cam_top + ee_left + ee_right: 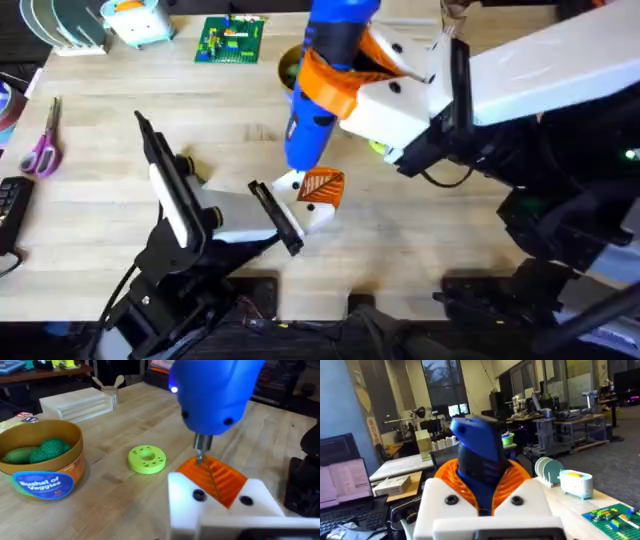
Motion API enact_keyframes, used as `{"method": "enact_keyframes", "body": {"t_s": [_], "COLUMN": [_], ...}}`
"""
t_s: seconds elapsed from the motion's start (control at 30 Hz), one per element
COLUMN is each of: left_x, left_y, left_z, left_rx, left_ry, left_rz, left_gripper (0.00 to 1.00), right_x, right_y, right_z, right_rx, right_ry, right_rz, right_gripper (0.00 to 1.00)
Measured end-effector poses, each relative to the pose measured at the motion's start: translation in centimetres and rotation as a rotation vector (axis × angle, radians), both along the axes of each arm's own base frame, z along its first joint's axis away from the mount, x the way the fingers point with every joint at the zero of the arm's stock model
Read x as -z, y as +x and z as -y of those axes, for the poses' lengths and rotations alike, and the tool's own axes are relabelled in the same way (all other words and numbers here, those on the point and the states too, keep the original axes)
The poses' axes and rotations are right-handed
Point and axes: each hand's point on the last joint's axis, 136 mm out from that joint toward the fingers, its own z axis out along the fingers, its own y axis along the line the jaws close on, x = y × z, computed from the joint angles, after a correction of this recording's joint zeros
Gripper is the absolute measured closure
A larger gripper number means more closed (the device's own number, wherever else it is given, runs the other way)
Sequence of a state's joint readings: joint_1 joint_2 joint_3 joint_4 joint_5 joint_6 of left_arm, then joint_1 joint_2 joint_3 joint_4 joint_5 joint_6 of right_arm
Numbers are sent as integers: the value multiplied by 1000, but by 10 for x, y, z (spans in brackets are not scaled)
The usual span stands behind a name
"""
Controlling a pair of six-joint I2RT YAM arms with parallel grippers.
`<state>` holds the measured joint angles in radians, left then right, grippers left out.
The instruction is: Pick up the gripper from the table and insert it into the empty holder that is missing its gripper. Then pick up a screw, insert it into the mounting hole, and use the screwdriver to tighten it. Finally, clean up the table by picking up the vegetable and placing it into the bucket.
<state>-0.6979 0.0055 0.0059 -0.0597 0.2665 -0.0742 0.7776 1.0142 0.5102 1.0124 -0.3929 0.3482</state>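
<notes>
The right hand gripped the screwdriver upright, its tip at the left hand's closed orange fingertips.

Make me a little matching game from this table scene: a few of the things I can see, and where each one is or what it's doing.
Things:
1. blue screwdriver
2. green vegetables
3. green disc
4. scissors

Places or states:
A. lying flat on the bare wood beside the tub
B. at the table's far left edge
C. inside the tan tub
D. held upright, tip down on the orange wedge

Pairs: 1-D, 2-C, 3-A, 4-B
</notes>
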Motion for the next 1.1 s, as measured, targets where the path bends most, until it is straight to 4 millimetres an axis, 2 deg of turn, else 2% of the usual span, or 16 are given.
{"method": "enact_keyframes", "body": {"t_s": [0.23, 0.7, 0.9, 1.1], "left_x": [0, 0, 0, 0], "left_y": [0, 0, 0, 0], "left_z": [0, 0, 0, 0], "left_rx": [0, 0, 0, 0], "left_ry": [0, 0, 0, 0], "left_rz": [0, 0, 0, 0], "left_gripper": [990, 990, 990, 990], "right_x": [15, 12, 20, 20], "right_y": [1, 1, 6, 6], "right_z": [-5, -6, -11, -11], "right_rx": [-23, -25, -33, -35], "right_ry": [-47, -33, -40, -37], "right_rz": [-52, -43, -81, -86], "right_gripper": [920, 920, 920, 920]}}
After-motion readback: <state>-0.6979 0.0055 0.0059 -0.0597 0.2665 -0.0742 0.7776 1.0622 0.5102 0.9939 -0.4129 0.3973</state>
